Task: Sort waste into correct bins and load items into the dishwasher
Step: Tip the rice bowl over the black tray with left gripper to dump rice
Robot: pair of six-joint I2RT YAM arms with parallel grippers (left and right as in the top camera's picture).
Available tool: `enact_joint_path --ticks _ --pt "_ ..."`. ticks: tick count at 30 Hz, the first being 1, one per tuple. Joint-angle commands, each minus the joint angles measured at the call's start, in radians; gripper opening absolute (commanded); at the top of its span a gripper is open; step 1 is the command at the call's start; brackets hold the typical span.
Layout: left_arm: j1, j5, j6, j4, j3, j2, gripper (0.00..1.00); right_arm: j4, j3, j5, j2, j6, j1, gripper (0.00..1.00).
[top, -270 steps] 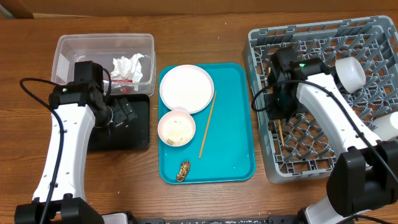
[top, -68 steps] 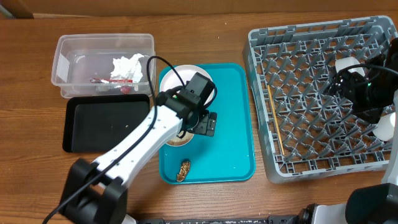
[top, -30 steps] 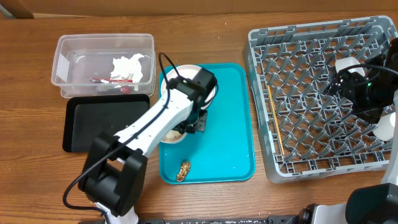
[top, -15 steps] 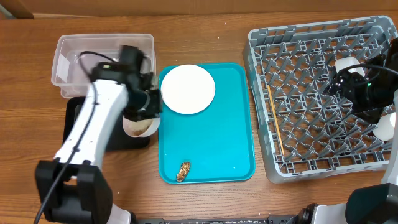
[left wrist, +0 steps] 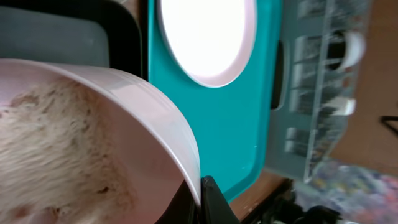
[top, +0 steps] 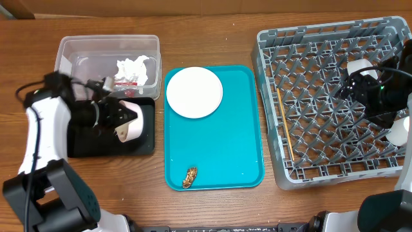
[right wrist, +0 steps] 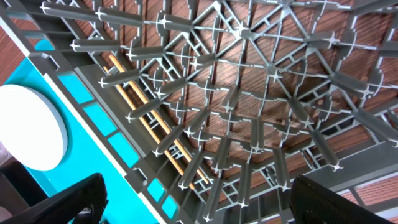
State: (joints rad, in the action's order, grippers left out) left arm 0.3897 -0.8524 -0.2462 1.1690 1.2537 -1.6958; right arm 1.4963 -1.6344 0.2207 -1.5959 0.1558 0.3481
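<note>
The cream bowl [top: 131, 124] is gripped at its rim by the left pincer [left wrist: 200, 198], tipped over the black tray [top: 145, 147] — grains [left wrist: 56, 155] could be flung past its edge by hasty tilting. The right pincer [right wrist: 198, 202] is held open.

The left arm [top: 38, 148] is standing up from its base at the near left, its white link running away from the base and bending at the elbow toward the right, so that the dark forearm and wrist are lying nearly level. The left hand [top: 121, 119] is pointing right, its fingers [left wrist: 208, 200] pinching tight on the rim of a bowl [top: 132, 127] and holding it tipped over. The right arm [top: 404, 148] is standing at the far right edge, its dark wrist folding inward to the left. The right hand [top: 359, 93] is hanging face down and empty, its two dark fingers spreading wide apart.
</note>
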Motion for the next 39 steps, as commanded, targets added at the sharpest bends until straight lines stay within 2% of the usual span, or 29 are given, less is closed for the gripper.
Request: enact_joint_path --ticks 1,10,26,29,33,36,39 --pt "0.085 -0.254 -0.201 -0.011 -0.058 0.020 0.04 -0.002 -0.001 0.005 0.012 -0.007 0.000 0.96" --pt "0.215 -0.355 -0.237 -0.070 -0.134 0.020 0.04 -0.002 -0.001 0.005 0.012 -0.007 0.000 0.96" --pt "0.233 -0.372 -0.237 -0.075 -0.134 0.019 0.04 -0.001 -0.001 0.005 0.012 -0.007 0.000 0.96" --pt "0.233 -0.409 -0.196 -0.075 -0.134 0.019 0.04 -0.001 -0.001 0.005 0.012 -0.007 0.000 0.96" --pt "0.233 -0.556 -0.074 -0.075 -0.134 0.019 0.04 -0.001 -0.001 0.005 0.012 -0.007 0.000 0.96" --pt "0.233 -0.636 -0.067 -0.075 -0.134 0.019 0.04 0.000 -0.001 0.005 0.012 -0.007 0.000 0.96" --pt "0.233 -0.632 -0.068 -0.075 -0.134 0.019 0.04 0.002 -0.001 0.005 0.012 -0.007 0.000 0.96"
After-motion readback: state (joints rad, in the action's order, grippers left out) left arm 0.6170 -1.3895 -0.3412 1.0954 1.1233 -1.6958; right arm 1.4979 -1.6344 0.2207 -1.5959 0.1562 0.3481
